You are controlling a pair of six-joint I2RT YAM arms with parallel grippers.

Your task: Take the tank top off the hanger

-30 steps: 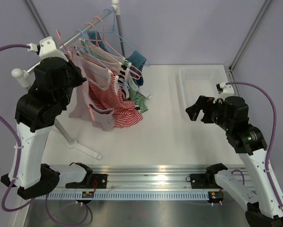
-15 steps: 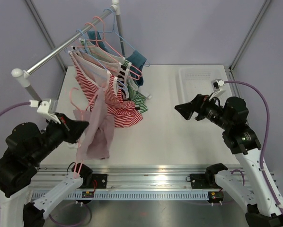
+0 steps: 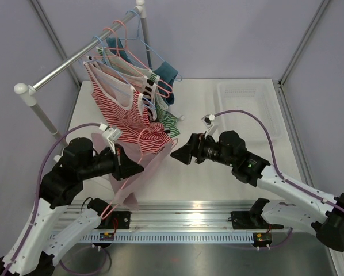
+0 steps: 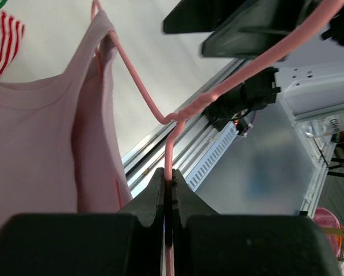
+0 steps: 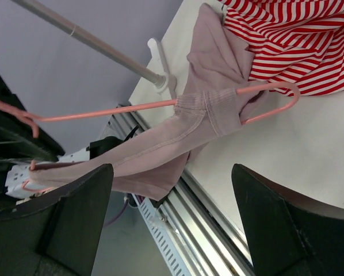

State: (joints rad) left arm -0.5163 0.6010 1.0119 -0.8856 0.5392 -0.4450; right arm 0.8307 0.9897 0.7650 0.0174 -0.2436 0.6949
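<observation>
In the left wrist view the left gripper (image 4: 168, 175) is pressing its jaws together on the thin stem of the pink hanger (image 4: 143, 90), with almost no gap between them. Just ahead of the jaws the wire is twisting, and one arm of it is running to the left side of the jaws, into the strap of the pink tank top (image 4: 39, 132). The top view is not showing this grip clearly; it is showing instead that the tank top is hanging in front of the left jaws, over the near edge of the table (image 3: 218, 172), right next to the striped clothes (image 3: 132, 118). The right gripper (image 3: 180, 155) is standing with its jaws wide open and holding nothing. Its own wrist view is showing the tank top still on the hanger, ahead of the open jaws and not touching them. Half a second ago the left gripper was holding the hanger further to the left, and the right gripper was well apart from the cloth; now both grippers are standing much nearer to each other, with the tank top between them.
</observation>
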